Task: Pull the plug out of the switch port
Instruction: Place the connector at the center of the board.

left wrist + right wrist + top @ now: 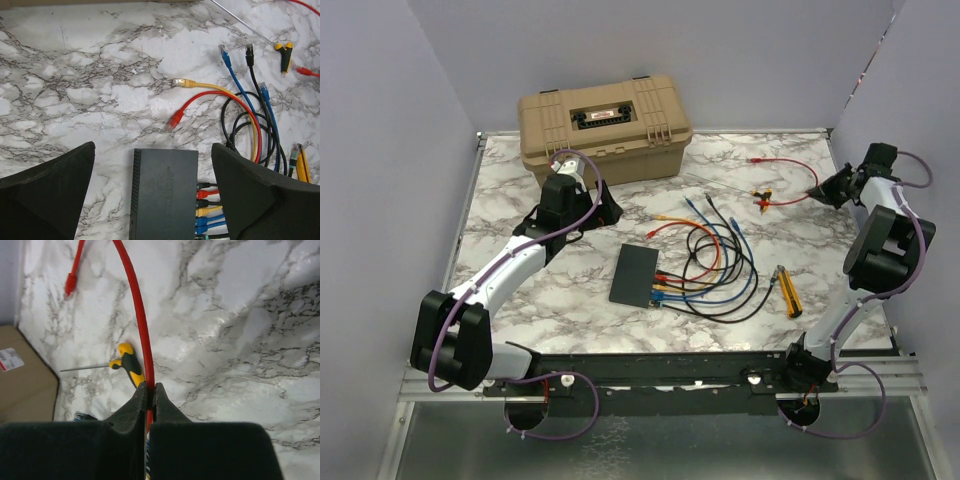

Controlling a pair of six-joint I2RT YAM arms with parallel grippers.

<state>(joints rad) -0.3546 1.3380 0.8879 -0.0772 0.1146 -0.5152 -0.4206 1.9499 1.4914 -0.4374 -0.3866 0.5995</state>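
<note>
Checking what was hidden first, we found that the thin matte-black rectangular switch (165, 195), lying mid-table in front of the arms, ran off the lower edge of the left wrist view. Its port row was therefore only partly seen. We counted six plugs (202, 212) seated there: two black, one red, one yellow, two blue. A possible seventh was cut off.

The left gripper (153, 146) hung above the switch's far end, fingers spread wide and touching nothing. Its right finger (260, 195) hid part of the looped cables (262, 140).

The right gripper (149, 388) was clamped on one loose red cable (137, 305), well apart from the switch; the cable's near end was visible.

We noted one tan plastic toolbox (605, 125), one yellow-and-black T-handled key (127, 357) and one yellow-and-black hand tool (788, 290) on the white marble-patterned table (550, 300).
</note>
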